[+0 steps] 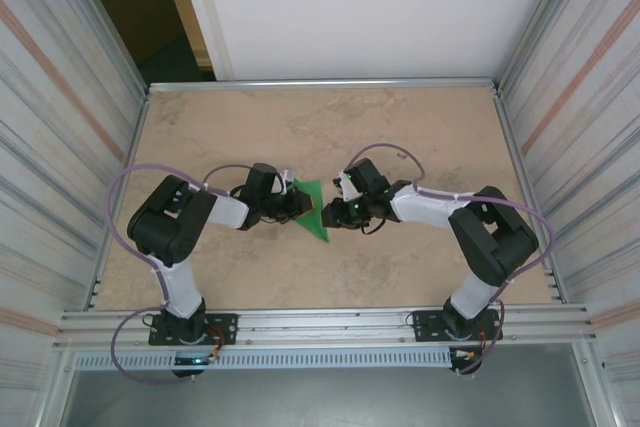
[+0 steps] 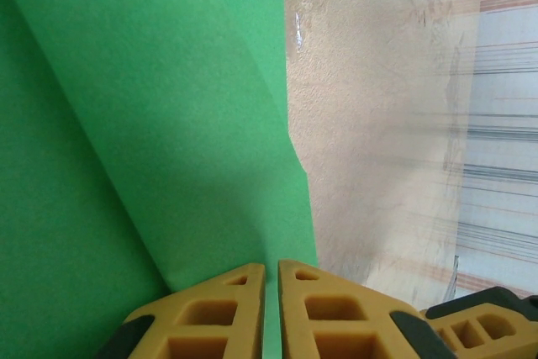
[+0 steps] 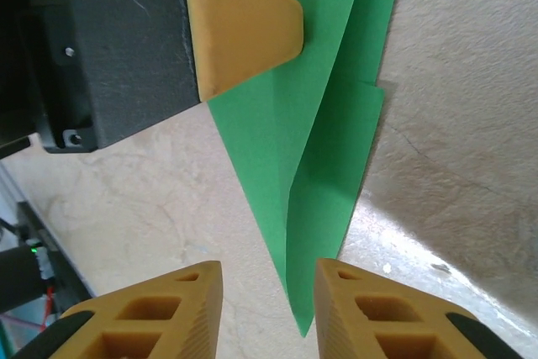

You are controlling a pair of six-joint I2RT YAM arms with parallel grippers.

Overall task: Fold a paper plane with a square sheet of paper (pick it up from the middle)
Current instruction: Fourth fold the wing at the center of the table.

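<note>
The bright green sheet of paper [image 1: 313, 210] is folded into a pointed, layered triangle and lies on the middle of the table. My left gripper [image 1: 297, 203] rests almost shut on its left side. In the left wrist view the yellow fingers [image 2: 227, 308] press down on the green paper, and the paper [image 2: 168, 107] spreads up and to the left. My right gripper [image 1: 334, 213] is open at the paper's right side. Seen from the right wrist, the paper's tip [image 3: 307, 292] lies below and between the spread fingers [image 3: 168, 317] without touching either. The left gripper's pad [image 3: 244, 27] presses the sheet higher up.
The beige stone-patterned tabletop [image 1: 420, 137] lies under the paper. Striped cloth curtains [image 1: 60, 127] close in both sides, and a metal rail [image 1: 330, 325] runs along the near edge. A white panel [image 1: 380, 7] stands behind the table.
</note>
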